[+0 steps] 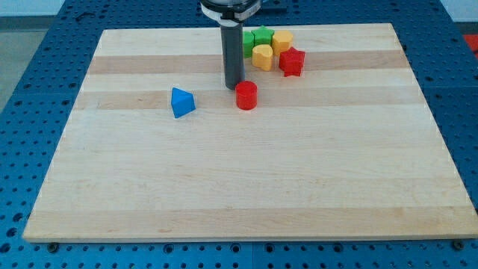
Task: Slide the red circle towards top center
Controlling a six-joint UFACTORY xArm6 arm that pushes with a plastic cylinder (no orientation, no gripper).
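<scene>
Resting on the surface (149, 187), my tip (232, 87) is the bare lower end of a straight dark rod, so there is no hand here to be wide, narrow or holding anything. The red circle (246, 96) lies just beside my tip, on the view's right of it and a shade toward the view's bottom; whether the two touch I cannot tell. That offset decides the coming move: top center lies above the red circle, so I judge my tip must get to its bottom side before pushing. Above the red circle sits a cluster: a yellow block (262, 57), a red star-like block (292, 61), a second yellow block (282, 41) and green blocks (256, 37). Left of the red circle, well apart, sits a blue block (181, 102).
</scene>
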